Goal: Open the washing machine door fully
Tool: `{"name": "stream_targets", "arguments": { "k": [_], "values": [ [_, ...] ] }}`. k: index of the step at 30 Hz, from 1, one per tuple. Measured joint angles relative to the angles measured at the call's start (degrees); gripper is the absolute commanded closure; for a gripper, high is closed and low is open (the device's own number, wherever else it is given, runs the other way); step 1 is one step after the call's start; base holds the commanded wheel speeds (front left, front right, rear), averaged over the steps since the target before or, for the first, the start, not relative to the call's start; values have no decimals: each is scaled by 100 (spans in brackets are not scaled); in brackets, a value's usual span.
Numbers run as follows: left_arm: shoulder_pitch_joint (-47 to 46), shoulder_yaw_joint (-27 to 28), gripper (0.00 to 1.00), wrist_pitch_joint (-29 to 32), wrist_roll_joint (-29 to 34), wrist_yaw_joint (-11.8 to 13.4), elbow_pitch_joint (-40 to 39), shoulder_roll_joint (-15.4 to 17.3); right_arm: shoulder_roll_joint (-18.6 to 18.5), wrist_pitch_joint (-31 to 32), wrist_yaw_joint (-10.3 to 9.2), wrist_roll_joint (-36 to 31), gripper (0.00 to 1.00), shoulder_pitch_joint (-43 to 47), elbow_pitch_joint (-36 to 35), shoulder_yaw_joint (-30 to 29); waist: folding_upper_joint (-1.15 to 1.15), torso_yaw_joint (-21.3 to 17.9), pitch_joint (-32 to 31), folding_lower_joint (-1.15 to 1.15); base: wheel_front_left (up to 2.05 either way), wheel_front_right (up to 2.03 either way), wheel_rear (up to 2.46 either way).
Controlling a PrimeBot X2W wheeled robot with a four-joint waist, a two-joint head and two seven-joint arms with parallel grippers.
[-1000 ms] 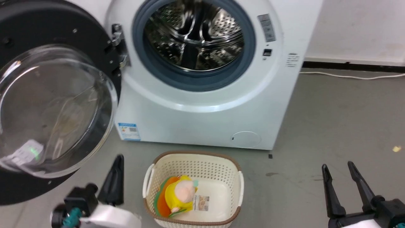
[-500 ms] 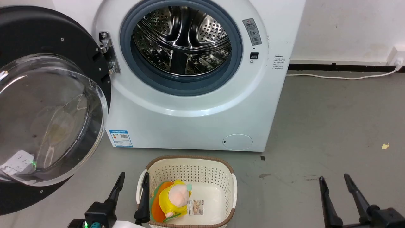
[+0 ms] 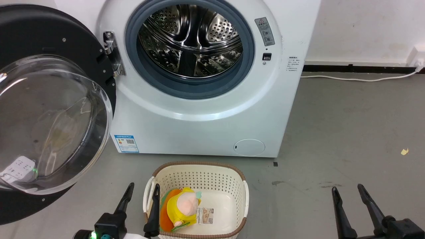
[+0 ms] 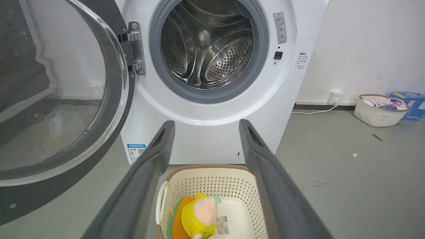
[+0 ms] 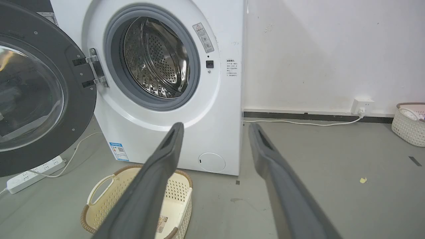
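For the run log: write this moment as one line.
washing machine door wide open | left hand open, empty, by basket | right hand open, empty

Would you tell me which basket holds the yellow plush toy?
The basket right before the washer; the other basket stands away by the wall.

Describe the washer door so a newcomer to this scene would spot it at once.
Find the white washer against the wall; a metal hinge left of its drum opening carries the door, swung wide open. It is the big black-rimmed disc with a bulging clear glass bowl, unlike the small white flap low on the front.
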Motion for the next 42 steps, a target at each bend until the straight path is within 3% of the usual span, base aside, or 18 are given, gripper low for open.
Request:
{"name": "stream_targets", "arguments": {
  "k": [3,4,42],
  "values": [
    [0,13,0,0,15,-5,-2,-15,0,0,0,0,0,-1,3,5,0,5,6,0,0,0,0],
    [-1,29,100,0,7,-19,-7,-22,0,0,0,0,100,-1,4,9,0,7,8,0,0,0,0],
    [-27,169,100,393,178,9,-200,-21,-1,388,-1,-124,100,-133,-30,76,0,-28,71,0,0,0,0]
  ]
}}
